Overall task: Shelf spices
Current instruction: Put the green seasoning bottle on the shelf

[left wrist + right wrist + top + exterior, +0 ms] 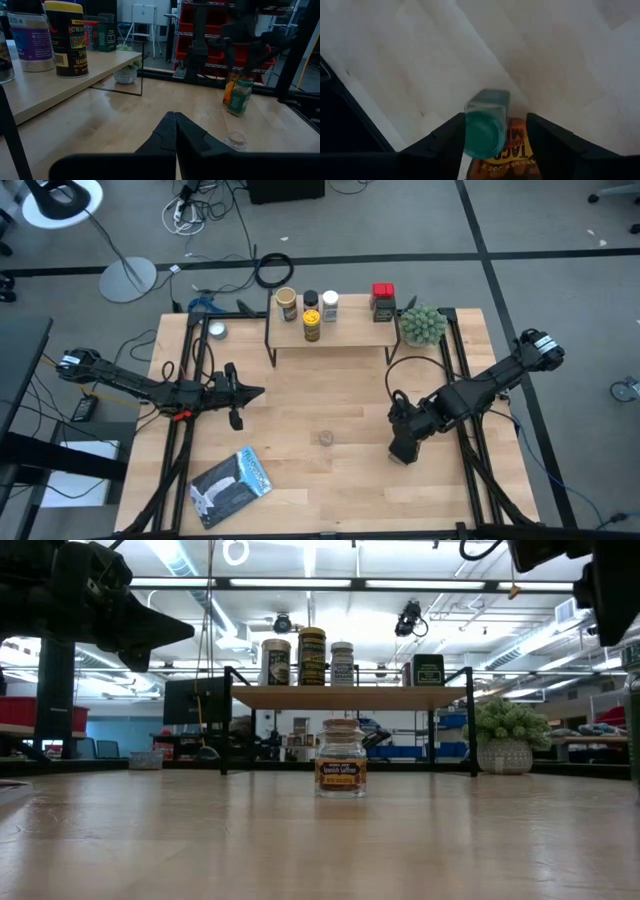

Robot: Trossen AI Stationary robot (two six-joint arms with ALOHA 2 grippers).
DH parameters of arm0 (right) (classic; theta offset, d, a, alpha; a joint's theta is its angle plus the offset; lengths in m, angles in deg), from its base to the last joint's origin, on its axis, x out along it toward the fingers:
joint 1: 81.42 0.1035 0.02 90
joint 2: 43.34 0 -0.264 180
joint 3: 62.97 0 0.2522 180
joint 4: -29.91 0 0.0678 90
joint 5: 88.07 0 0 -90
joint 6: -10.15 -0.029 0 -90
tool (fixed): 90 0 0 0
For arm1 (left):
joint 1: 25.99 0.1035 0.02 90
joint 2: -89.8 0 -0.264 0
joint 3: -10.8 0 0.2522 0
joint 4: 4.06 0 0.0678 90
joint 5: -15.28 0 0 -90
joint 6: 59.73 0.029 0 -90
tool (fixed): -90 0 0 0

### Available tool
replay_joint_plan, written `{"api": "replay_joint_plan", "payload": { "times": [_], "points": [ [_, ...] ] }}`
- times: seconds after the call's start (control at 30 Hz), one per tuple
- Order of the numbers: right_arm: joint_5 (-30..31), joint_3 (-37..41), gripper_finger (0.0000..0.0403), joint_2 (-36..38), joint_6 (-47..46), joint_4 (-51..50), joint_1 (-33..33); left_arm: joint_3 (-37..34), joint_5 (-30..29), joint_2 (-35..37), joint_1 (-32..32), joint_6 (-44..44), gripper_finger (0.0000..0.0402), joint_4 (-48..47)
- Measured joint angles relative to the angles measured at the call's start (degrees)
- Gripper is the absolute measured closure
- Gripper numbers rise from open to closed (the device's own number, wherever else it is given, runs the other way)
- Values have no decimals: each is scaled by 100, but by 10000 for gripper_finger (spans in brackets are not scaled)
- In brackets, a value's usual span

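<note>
The shelf stands at the table's far edge and carries several spices on its top board. A tan-lidded jar stands alone at mid-table. At the right, a green-lidded jar and an orange-labelled one stand together on the table. My right gripper points down over them, open, a finger on either side of the green lid. My left gripper waits at the left, level and shut.
A flat silver-blue pouch lies near the front left. A fuzzy green plant sits beside the shelf's right end. A small round tin lies left of the shelf. Bare wood lies between the lone jar and the shelf.
</note>
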Motion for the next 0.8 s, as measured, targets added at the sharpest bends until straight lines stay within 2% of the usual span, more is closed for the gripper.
{"api": "replay_joint_plan", "payload": {
  "times": [0.43, 0.6, 0.8],
  "points": [
    [-51, -2, 95, 54, 636, -41, -149, 0, 0, -1, 2, -9, 400, 0],
    [-204, -4, 86, -121, 586, -17, -130, 0, 0, 1, 1, -7, 400, 1],
    [-689, -4, 95, -563, 581, 27, -123, 0, 0, 0, 2, -4, 400, 2]
  ]
}}
